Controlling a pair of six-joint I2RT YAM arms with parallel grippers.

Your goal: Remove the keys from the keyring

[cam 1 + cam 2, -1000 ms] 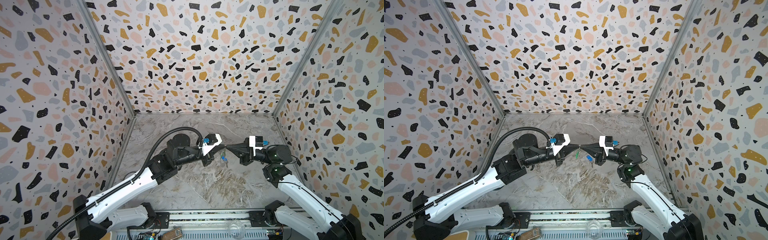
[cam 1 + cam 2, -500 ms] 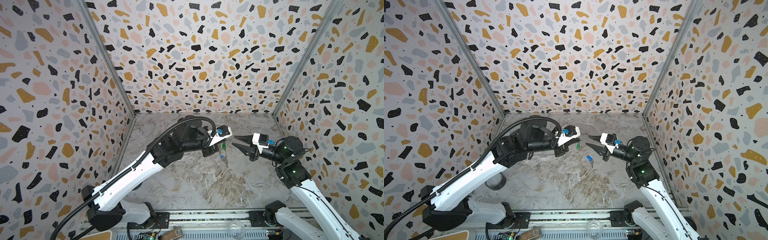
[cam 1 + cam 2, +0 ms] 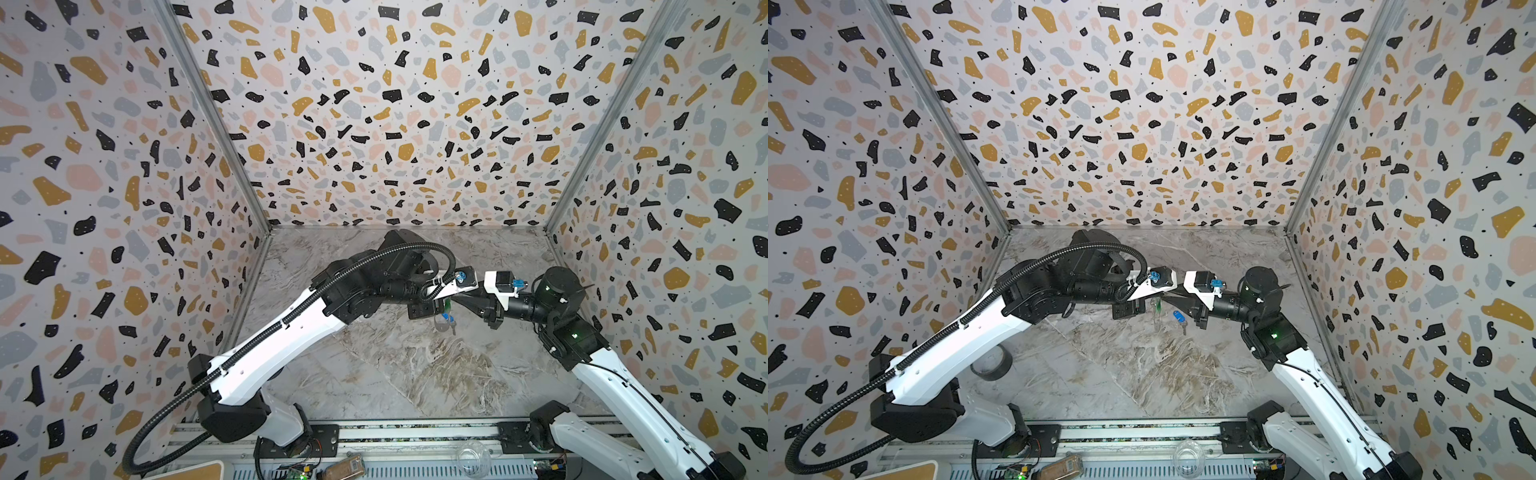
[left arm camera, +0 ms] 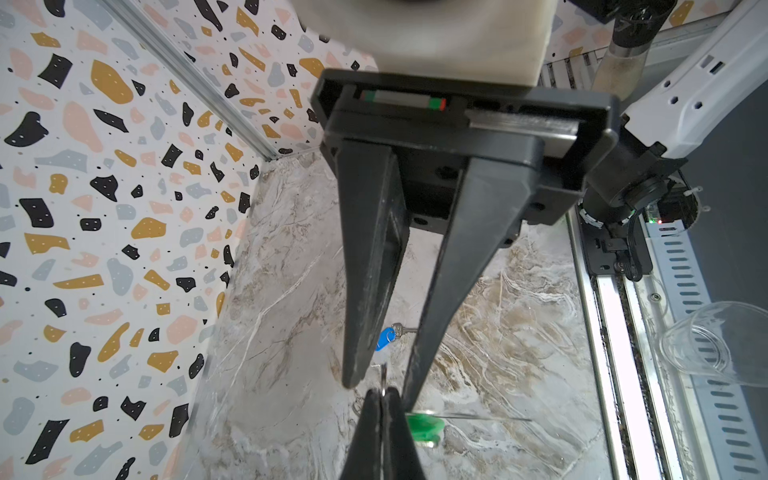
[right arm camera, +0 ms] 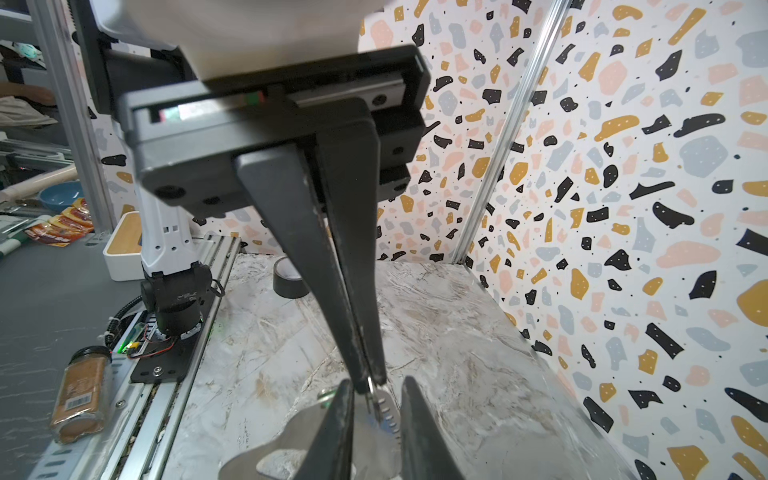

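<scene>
The keyring (image 5: 291,432), a grey strap loop, hangs above the marbled table (image 3: 1142,382). A small metal ring at its end is pinched between the closed tips of the left gripper (image 5: 369,380). The green-tagged key (image 4: 424,428) dangles just beside those tips, while the blue-tagged key (image 3: 1179,319) lies loose on the table below. The right gripper (image 4: 381,394) faces the left, its fingers (image 4: 365,270) apart on either side of the pinched ring. A clear cup (image 4: 715,345) stands upright on the front rail, and a jar (image 5: 81,395) of brown powder lies near it. A dark tape roll (image 3: 992,365) by the left arm's base shows in a top view and the right wrist view. The strap's flat loop reads plainly only from the right wrist.
</scene>
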